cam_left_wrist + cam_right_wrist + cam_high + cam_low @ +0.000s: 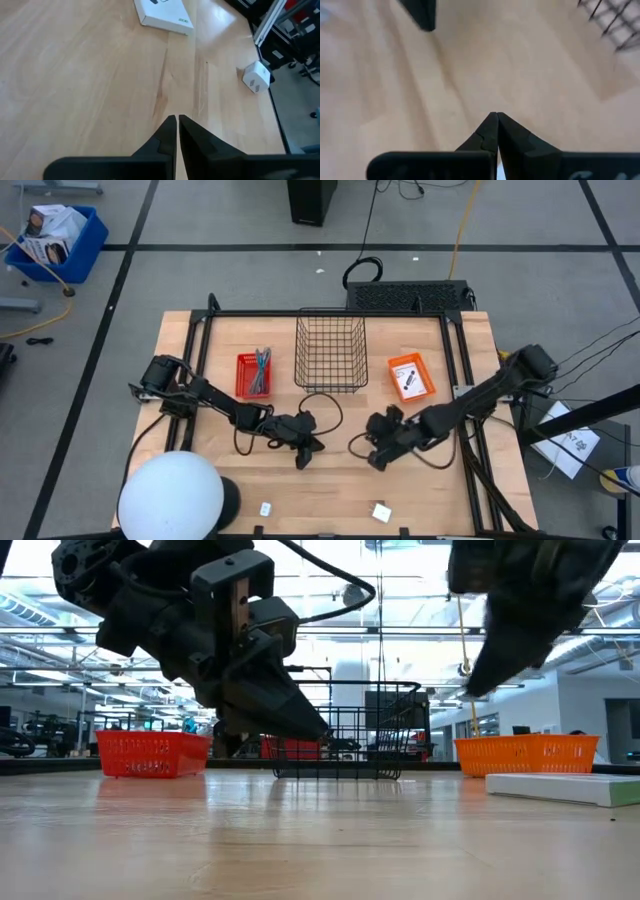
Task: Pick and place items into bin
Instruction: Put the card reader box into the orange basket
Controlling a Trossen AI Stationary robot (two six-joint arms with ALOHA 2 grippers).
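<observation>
A flat white card box with dark print (165,12) lies on the wooden table around its middle, and it also shows in the low view (565,787). A small white block (256,77) lies left of it by the front edge (266,508). My left gripper (305,457) hangs low over bare wood at mid table, its fingers (176,120) all but together with nothing between them. My right gripper (377,460) is raised to its right, shut (496,116) and holding nothing.
A black wire basket (330,350) stands at the far middle. A red bin (253,373) with slim tools stands left of it, and an orange bin (410,375) with a white card right of it. A white globe (170,495) fills the near left corner. Cables loop between the arms.
</observation>
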